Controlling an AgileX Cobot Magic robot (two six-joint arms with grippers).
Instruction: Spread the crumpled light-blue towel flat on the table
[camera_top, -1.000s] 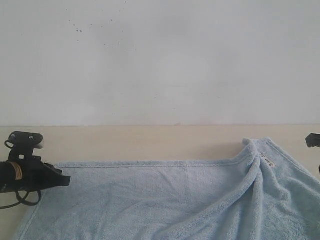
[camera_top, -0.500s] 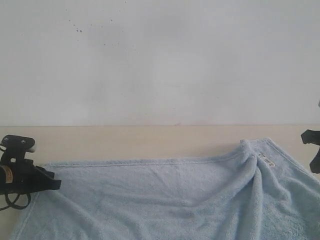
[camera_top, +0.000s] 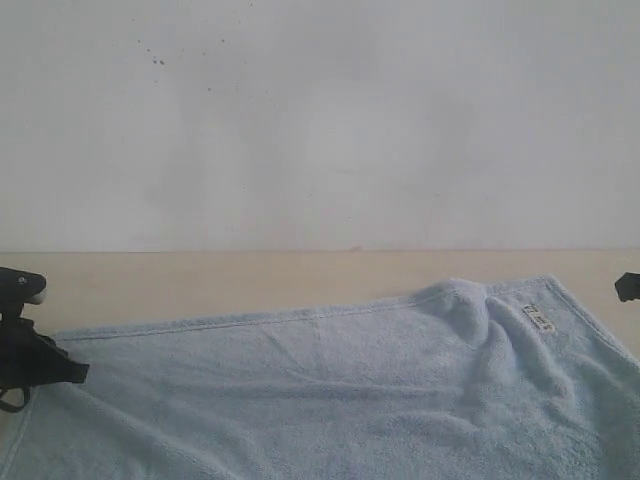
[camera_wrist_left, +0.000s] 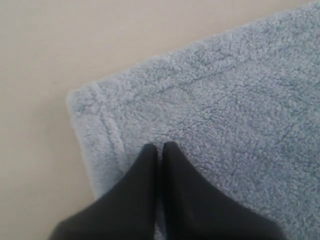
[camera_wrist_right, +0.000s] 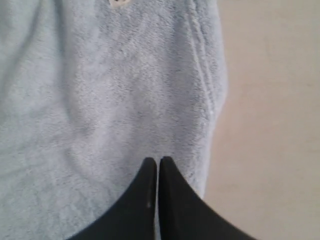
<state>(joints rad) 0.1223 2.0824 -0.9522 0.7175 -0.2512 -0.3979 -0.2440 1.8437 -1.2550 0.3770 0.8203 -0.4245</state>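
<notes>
The light-blue towel (camera_top: 320, 400) lies spread over the near part of the beige table (camera_top: 250, 280), with a low bump and its white label (camera_top: 538, 318) near the far right corner. My left gripper (camera_top: 78, 372) is at the towel's left edge. In the left wrist view it (camera_wrist_left: 160, 146) is shut, its tips resting on flat pile just inside a hemmed corner of the towel (camera_wrist_left: 225, 100). My right gripper (camera_top: 628, 287) barely shows at the right border. In the right wrist view it (camera_wrist_right: 158, 160) is shut over the towel (camera_wrist_right: 100, 100) beside its hem, with no cloth bunched between the tips.
A plain white wall (camera_top: 320, 120) rises behind the table. Bare tabletop runs along the far side of the towel and shows beyond its corner (camera_wrist_left: 40, 60) and its right hem (camera_wrist_right: 270, 125).
My left gripper slid left and the towel's left edge went with it. The tall ridge of folds near the label sank to a low bump. The right gripper drew back toward the right border.
</notes>
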